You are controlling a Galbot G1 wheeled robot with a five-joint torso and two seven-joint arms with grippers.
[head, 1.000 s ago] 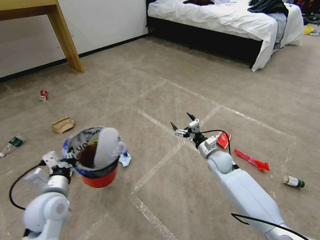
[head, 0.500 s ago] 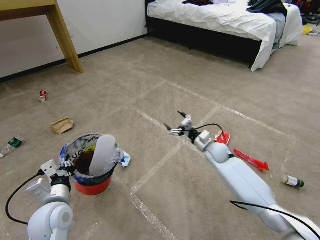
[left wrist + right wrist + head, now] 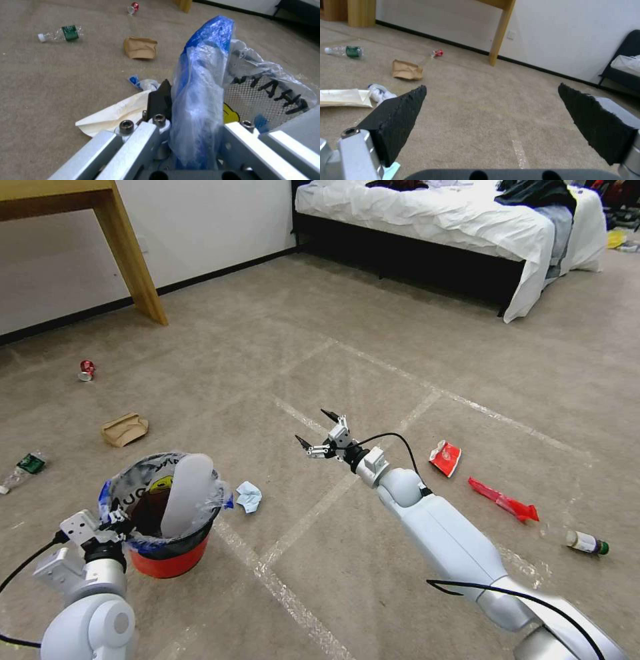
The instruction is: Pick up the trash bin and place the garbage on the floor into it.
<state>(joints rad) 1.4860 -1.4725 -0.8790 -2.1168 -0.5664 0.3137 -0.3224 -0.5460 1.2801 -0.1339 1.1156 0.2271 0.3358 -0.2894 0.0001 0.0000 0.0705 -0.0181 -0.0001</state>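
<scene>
Bin (image 3: 163, 553), red and bag-lined, sits at lower left of our head view, our left gripper (image 3: 119, 515) clamped on its rim with a white foam piece (image 3: 180, 495) standing inside. Our right gripper (image 3: 319, 432) hangs mid-frame with its fingers spread, empty. A tissue (image 3: 249, 495) lies just right of the bin.

Beige carpet floor (image 3: 280, 353) strewn with can (image 3: 87, 369), carton (image 3: 124, 429), bottles (image 3: 587, 543), wrappers (image 3: 445, 457).

Even, soft indoor light — faint shadows, wrist views slightly blurred
</scene>
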